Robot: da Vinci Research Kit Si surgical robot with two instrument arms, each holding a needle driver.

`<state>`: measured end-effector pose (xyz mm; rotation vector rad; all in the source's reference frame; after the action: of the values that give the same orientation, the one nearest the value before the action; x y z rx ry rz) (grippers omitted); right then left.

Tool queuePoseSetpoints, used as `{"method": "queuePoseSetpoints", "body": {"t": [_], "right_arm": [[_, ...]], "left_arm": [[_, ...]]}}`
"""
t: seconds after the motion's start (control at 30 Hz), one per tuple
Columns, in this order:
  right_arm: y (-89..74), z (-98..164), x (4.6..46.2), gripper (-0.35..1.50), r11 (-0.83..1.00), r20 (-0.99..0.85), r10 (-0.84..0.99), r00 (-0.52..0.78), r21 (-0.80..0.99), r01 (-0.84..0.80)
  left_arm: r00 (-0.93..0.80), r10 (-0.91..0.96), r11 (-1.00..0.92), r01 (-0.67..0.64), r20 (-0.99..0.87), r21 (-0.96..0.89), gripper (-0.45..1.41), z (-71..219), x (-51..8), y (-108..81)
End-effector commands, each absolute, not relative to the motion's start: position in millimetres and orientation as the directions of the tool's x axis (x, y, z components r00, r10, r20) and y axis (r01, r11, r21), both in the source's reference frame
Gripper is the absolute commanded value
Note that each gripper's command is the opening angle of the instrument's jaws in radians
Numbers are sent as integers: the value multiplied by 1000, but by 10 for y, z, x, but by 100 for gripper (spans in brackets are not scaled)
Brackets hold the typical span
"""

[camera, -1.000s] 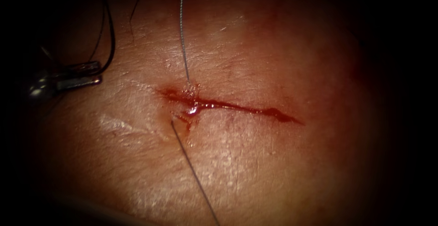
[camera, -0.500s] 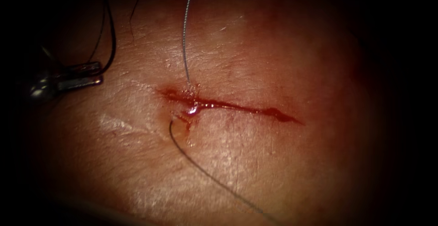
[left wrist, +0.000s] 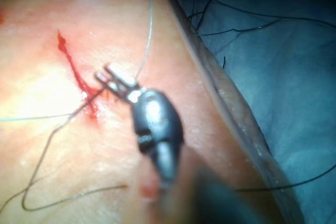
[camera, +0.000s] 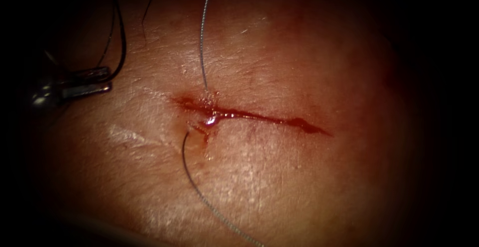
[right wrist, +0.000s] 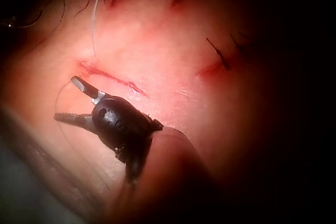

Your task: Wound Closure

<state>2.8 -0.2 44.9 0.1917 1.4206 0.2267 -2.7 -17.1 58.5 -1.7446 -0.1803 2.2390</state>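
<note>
Endoscope view: the thread is seen passed through the tissue at the cut's left end and lies slack below it. The left gripper is closed on the thread, and the right gripper is spread open and empty. The needle's place cannot be told. Gentle take-up of the slack is judged necessary.

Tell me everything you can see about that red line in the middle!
That line is the cut in the tissue. It is a thin, dark red slit running across the pale, wrinkly skin, tapering to a point at its right end. Shiny red fluid pools near its left end. A fine thread goes in just above that end and comes out just below, curving away. The cut lies open along the rest of its length.
</note>
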Motion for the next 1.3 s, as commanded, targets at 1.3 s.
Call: {"method": "queuePoseSetpoints", "body": {"t": [1.3], "right_arm": [[41, 693, 387, 124, 942, -819, -334, 466, -296, 156]], "left_arm": [[-222, 309, -948, -153, -925, -280, -45, 591, -26, -181]]}}
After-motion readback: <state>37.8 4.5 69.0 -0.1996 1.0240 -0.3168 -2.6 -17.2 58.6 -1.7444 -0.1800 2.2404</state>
